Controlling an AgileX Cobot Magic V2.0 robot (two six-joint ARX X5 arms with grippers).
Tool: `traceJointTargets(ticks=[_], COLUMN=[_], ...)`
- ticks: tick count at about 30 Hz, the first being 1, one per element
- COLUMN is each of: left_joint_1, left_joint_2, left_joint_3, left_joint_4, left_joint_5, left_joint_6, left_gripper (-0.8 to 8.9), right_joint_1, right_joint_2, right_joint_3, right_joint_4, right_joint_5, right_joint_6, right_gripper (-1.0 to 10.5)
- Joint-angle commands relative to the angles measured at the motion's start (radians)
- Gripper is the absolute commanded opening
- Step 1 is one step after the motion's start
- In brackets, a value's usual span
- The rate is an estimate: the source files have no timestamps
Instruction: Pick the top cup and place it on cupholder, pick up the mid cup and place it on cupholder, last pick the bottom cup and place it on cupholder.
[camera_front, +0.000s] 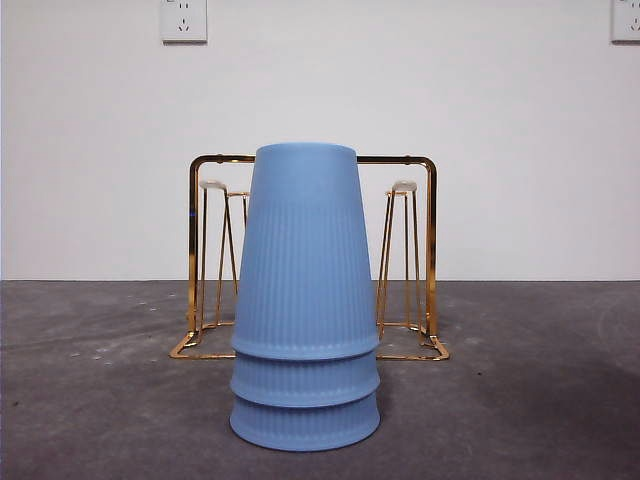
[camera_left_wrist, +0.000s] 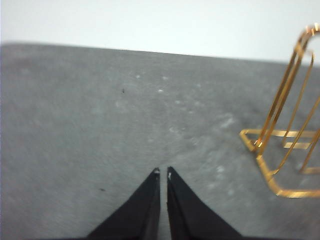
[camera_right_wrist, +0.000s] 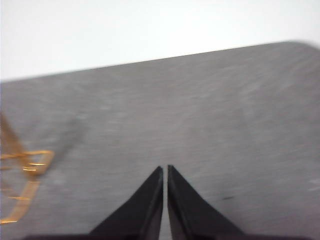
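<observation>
Three blue ribbed cups stand nested upside down in one stack in the front view: the top cup (camera_front: 304, 250), the mid cup (camera_front: 304, 380) showing as a band below it, and the bottom cup (camera_front: 304, 425) on the table. Behind the stack stands the gold wire cupholder (camera_front: 432, 250), with white-tipped pegs (camera_front: 404, 186) on both sides. The left gripper (camera_left_wrist: 163, 172) is shut over bare table, with the cupholder (camera_left_wrist: 280, 115) off to one side. The right gripper (camera_right_wrist: 165, 168) is also shut, holding nothing, and a blurred corner of the cupholder (camera_right_wrist: 25, 165) shows beside it. Neither arm appears in the front view.
The grey table (camera_front: 540, 400) meets a white wall at the back. Two wall sockets (camera_front: 183, 20) sit high on the wall.
</observation>
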Motion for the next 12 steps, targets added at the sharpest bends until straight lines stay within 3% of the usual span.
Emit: traceJointTargets(ticks=[1,7,12], left_joint_1=[0.002,0.002,0.002], left_joint_2=[-0.002,-0.002,0.0], left_joint_3=[-0.021,-0.002,0.035], left_joint_4=[0.028,0.038,0.037], left_joint_5=[0.002,0.006,0.05], left_joint_6=[-0.203,-0.406,-0.464], left_gripper=[0.14,0.14,0.14], right_joint_1=[0.0,-0.001,-0.001], right_joint_2=[-0.003,-0.003,-0.003], right_joint_3=[-0.003,0.007,0.061], right_joint_4=[0.027,0.032,0.024], right_joint_5=[-0.061,-0.116,-0.15], right_joint_6=[0.179,0.261,0.296], right_gripper=[0.1,0.1,0.1])
